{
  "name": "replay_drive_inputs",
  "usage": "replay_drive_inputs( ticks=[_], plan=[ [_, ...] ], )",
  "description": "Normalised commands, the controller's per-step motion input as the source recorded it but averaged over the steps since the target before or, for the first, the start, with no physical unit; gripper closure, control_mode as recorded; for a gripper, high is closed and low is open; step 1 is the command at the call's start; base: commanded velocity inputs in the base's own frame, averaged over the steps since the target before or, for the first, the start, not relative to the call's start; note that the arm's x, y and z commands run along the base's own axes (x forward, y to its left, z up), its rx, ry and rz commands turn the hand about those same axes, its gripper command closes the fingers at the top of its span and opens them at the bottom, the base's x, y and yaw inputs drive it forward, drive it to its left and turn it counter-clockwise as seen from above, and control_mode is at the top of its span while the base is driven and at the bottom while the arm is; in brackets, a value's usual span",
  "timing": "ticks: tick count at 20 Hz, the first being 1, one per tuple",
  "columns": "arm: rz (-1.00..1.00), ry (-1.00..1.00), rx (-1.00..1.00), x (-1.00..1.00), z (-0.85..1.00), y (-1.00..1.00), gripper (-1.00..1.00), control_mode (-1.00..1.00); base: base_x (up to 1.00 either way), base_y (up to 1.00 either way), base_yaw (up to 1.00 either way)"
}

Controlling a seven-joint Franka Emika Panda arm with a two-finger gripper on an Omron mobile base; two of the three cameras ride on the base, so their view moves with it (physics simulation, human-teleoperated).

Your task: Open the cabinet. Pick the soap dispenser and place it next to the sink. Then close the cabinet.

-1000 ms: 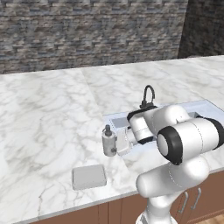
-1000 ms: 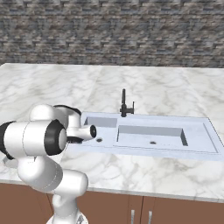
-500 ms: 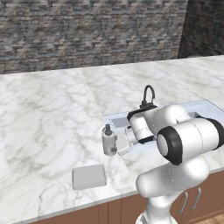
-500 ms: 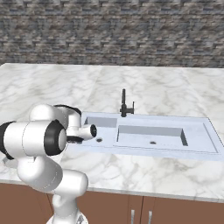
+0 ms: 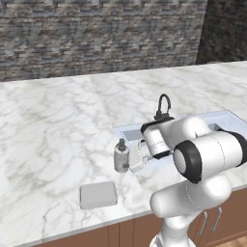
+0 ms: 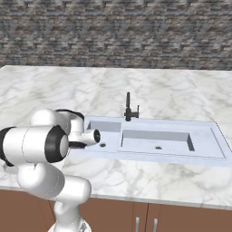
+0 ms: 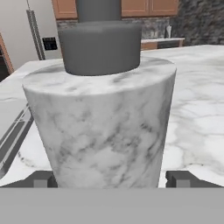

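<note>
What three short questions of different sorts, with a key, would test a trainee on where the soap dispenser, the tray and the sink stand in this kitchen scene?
1. True or false: the soap dispenser lies on its side in the sink.
2. Which is nearest the counter's front edge? A the faucet; B the grey tray; C the soap dispenser.
3. Fill in: in the hand view one of the fingers shows on each side of the dispenser's ____.

Key
1. False: it stands upright on the marble counter, left of the sink.
2. B.
3. Base; the gripper is at the bottle, and there is a gap between the fingers and its sides.
</note>
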Motion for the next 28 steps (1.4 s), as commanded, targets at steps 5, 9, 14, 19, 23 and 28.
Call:
replay_drive_inputs(
  ticks=[5, 9, 14, 19, 23, 28],
  plan=[
    [0.00, 0.00, 0.00, -0.24, 0.03, -0.13, -1.00, -1.00, 0.00, 0.00, 0.00],
    [0.00, 0.00, 0.00, -0.17, 0.28, -0.32, -1.00, -1.00, 0.00, 0.00, 0.00],
    [0.00, 0.04, 0.00, -0.03, 0.55, -0.40, -1.00, -1.00, 0.00, 0.00, 0.00],
    [-0.10, 0.13, -0.02, 0.00, 0.79, -0.50, -1.00, -1.00, 0.00, 0.00, 0.00],
    [-0.20, 0.15, -0.05, -0.04, 0.99, -0.40, -1.00, -1.00, 0.00, 0.00, 0.00],
    [-0.21, 0.13, -0.09, -0.37, 1.00, -0.16, -1.00, -1.00, 0.00, 0.00, 0.00]
  ],
)
